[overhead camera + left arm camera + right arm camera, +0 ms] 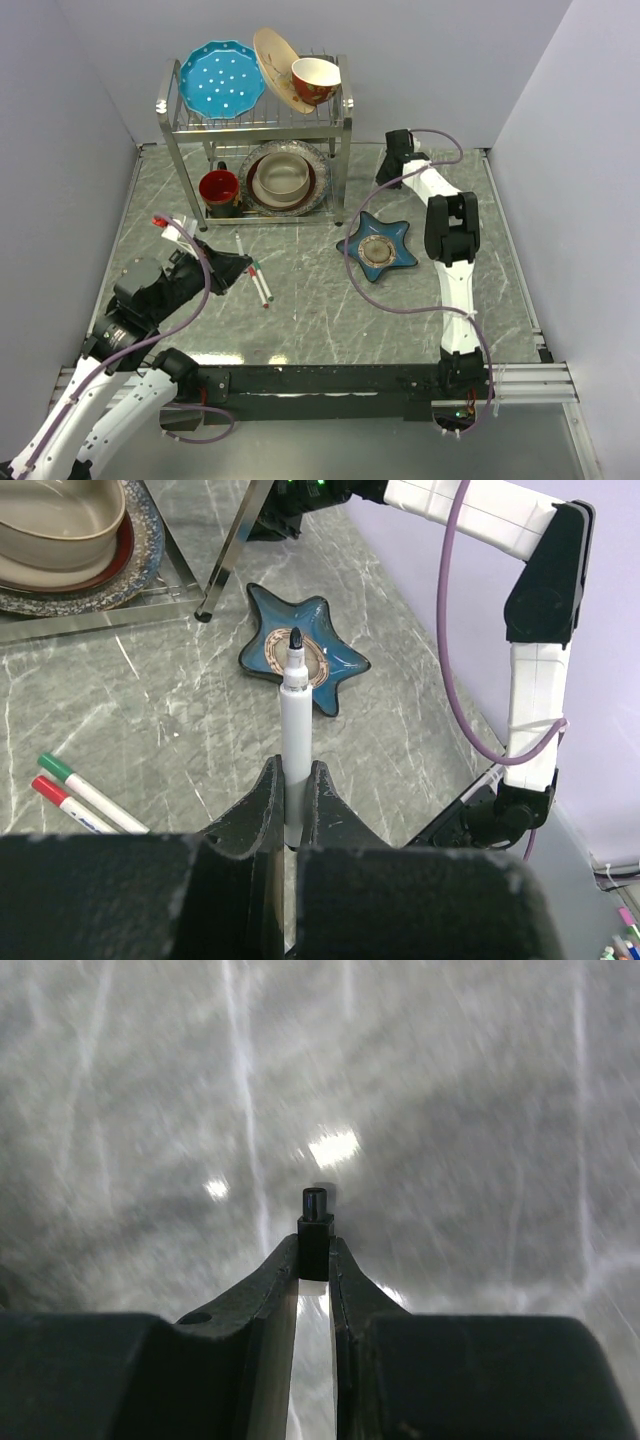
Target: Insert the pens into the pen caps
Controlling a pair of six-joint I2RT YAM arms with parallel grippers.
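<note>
With our left gripper (296,785) pinching the bare-tipped black pen (295,715) and our right gripper (315,1257) pinching what looks like its dark cap (315,1218) — the view is blurred — we must next bring tip and cap mouth into line.

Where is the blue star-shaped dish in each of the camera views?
Top external: the blue star-shaped dish sits right of centre, beside the right arm.
Left wrist: the dish is upper centre, behind the tip of the white pen.
Right wrist: not in it.
Shared landmark: the grey marbled table, in all three.
</note>
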